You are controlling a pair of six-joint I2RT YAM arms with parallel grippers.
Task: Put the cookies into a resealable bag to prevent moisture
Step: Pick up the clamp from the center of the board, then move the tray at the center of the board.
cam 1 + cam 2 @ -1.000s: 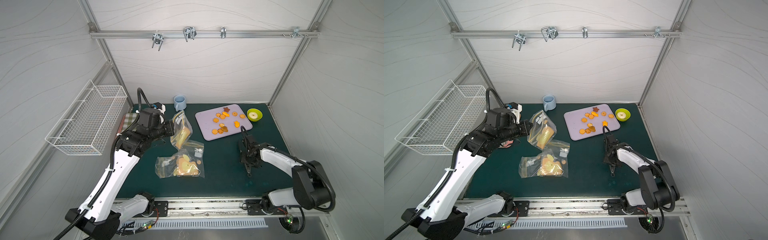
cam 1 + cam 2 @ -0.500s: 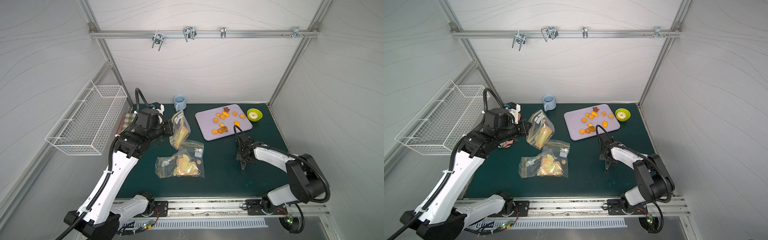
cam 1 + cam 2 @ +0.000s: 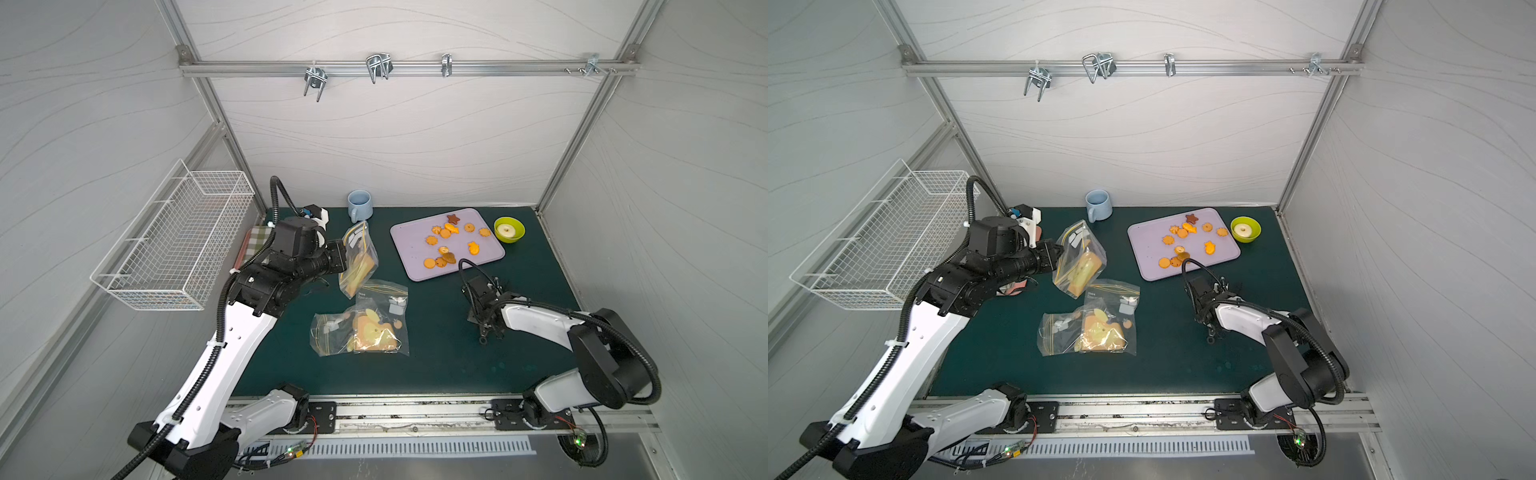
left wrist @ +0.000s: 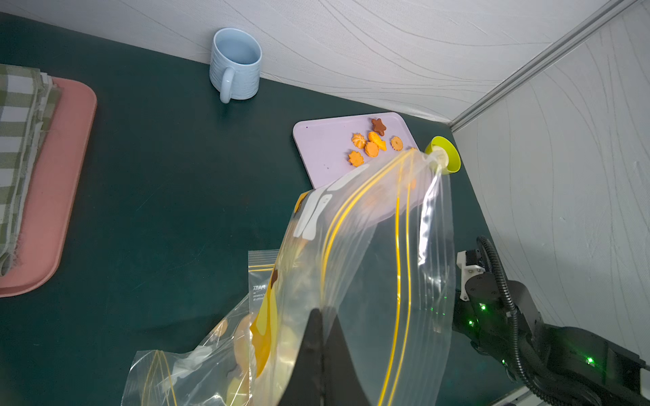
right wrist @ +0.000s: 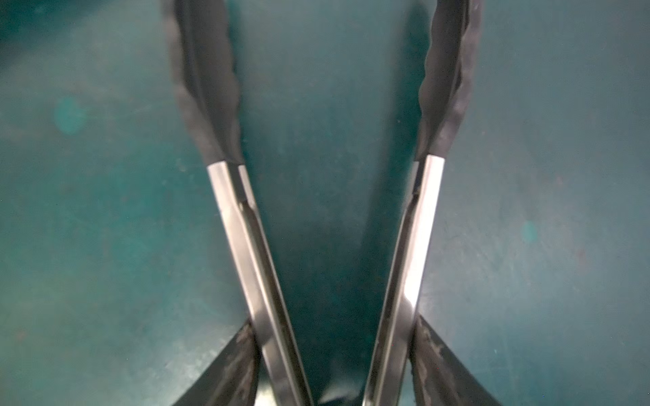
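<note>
Left arm raised, reaching forward, left end effector pinched fully closed on the edge of a resealable bag. Right arm low and folded inward over the counter, right end effector squeezing tongs by both legs, tips apart.

The only print that comes close to reading is on the flat bag lying on the tabletop, near the middle of the frame in both top views: a few pale lines by its zip edge. In the left wrist view the top line looks like "PATA" in capitals, but it is faint and not certain. The smaller lines under it are too small to read. The lifted bag, left of centre, has white label patches; any wording on them cannot be made out.
</note>
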